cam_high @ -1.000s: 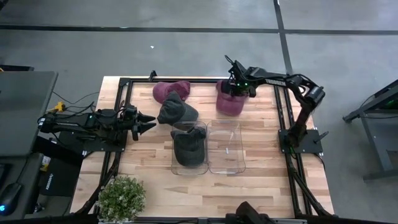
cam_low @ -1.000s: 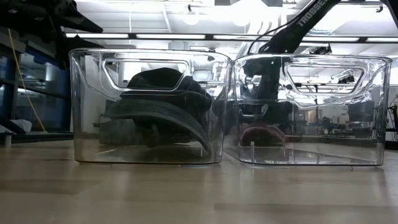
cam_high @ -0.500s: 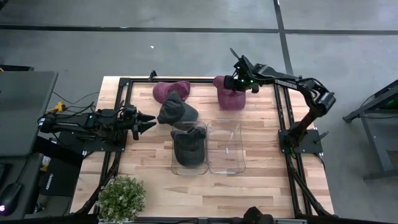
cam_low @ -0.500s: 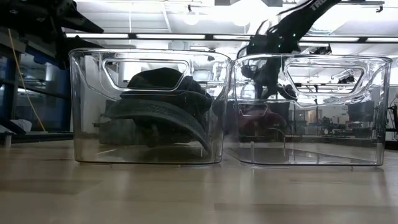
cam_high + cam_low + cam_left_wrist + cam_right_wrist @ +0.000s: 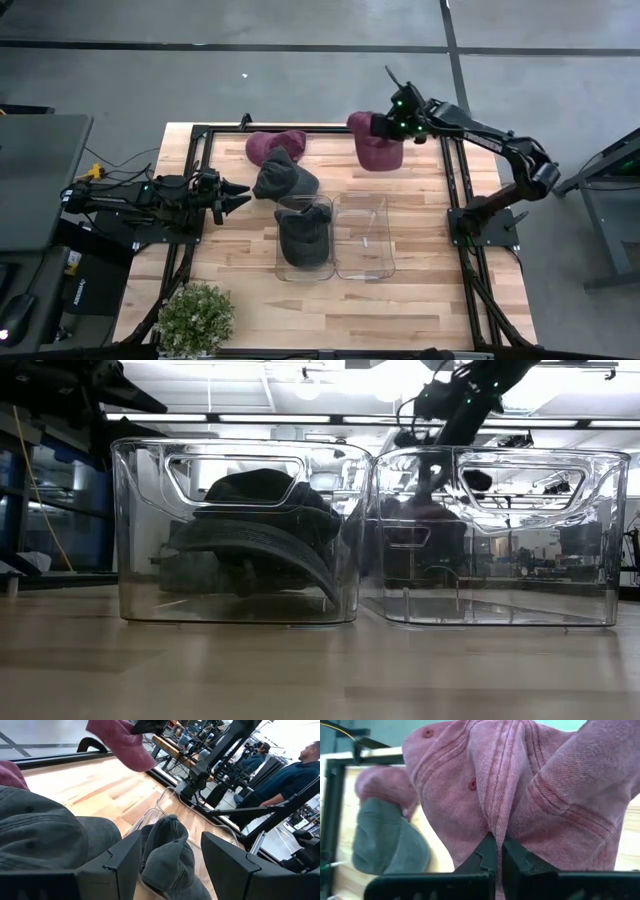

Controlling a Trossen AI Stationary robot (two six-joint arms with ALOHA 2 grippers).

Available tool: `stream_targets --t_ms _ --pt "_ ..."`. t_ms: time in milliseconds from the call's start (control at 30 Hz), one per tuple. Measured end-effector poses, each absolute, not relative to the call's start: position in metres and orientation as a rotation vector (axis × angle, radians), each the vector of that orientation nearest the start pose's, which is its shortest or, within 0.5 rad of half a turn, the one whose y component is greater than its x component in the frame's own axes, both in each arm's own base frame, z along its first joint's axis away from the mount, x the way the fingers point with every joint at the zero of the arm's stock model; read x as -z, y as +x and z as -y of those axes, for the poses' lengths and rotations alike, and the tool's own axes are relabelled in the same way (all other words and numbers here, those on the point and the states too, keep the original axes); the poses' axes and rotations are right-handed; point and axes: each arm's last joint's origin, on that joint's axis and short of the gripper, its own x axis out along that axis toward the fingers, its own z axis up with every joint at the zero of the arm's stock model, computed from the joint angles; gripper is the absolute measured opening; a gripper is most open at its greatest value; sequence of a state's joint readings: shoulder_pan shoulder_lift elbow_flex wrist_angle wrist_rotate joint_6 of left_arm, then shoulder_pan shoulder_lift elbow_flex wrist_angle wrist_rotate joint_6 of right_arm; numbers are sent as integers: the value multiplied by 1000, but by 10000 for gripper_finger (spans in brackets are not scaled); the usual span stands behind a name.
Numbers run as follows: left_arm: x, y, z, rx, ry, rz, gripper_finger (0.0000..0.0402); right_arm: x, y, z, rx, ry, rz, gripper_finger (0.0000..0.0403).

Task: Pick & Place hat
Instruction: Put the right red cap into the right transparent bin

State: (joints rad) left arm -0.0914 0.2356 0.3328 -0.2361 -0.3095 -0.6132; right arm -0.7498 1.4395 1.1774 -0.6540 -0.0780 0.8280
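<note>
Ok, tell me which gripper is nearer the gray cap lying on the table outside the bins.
Left. The left gripper is open just beside the gray cap, pointing at it. The right gripper is farther off, shut on the maroon cap near the table's far edge.

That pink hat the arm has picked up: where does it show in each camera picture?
High view: the pink hat hangs from the right gripper, beyond the empty clear bin.
Low view: only a dim shape behind that bin; cannot tell.
Left wrist view: top, left of centre.
Right wrist view: fills the picture, pinched in shut jaws.
Shared landmark: the grey hat on the table.
</note>
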Motion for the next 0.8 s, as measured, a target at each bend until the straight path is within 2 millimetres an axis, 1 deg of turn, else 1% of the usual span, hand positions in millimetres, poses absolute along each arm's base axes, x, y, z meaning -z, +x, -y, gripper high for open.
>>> stream_targets --t_ms 300,567,800 --pt "-236 96 0 -251 -581 -65 198 -309 209 183 909 1061 -488 0" --pt "-235 96 0 -251 -580 -66 198 -330 205 158 821 991 -446 0" --pt "-235 96 0 -251 -579 -68 198 -349 198 135 765 914 -395 0"
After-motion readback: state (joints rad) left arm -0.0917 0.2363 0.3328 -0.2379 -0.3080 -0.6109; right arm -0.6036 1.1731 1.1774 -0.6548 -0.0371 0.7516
